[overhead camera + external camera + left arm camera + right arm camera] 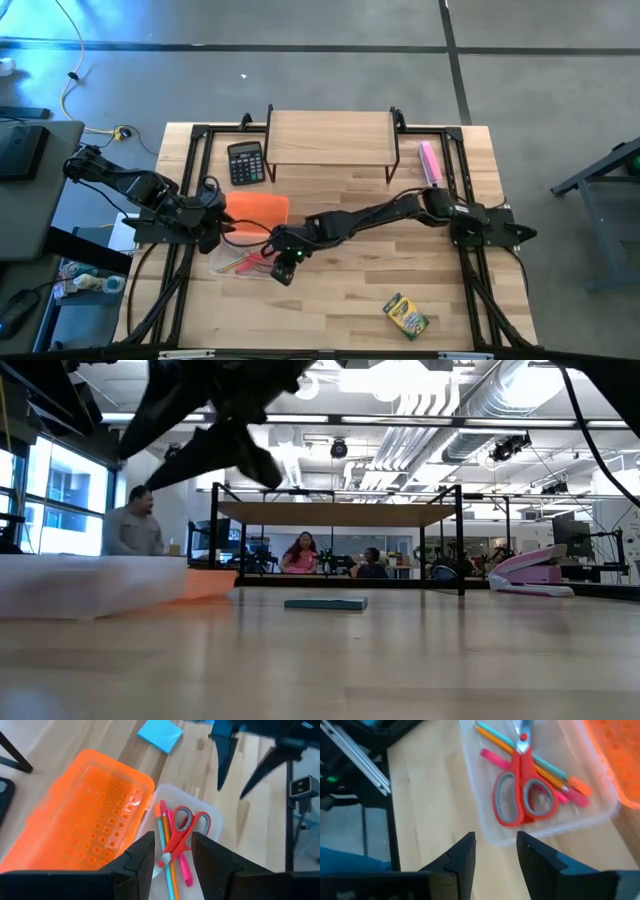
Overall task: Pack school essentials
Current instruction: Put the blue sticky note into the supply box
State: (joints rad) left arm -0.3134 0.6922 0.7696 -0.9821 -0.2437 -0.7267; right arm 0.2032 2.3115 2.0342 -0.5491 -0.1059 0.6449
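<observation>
Red-handled scissors point(522, 790) lie over a pink-red pen point(495, 760) and pencils point(547, 770) in the clear tray point(485, 820); both jaws released, grasping nothing.

Beyond my pale wooden plank surface point(330, 310): grey concrete floor point(300, 75), exposed silver ceiling ducts point(440, 405), bright windows point(65, 495), seated people point(302, 553).

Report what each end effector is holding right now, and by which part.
Nothing is held. The right end effector hovers open beside the clear tray holding the scissors; the left end effector is open above that tray, gripping nothing.
</observation>
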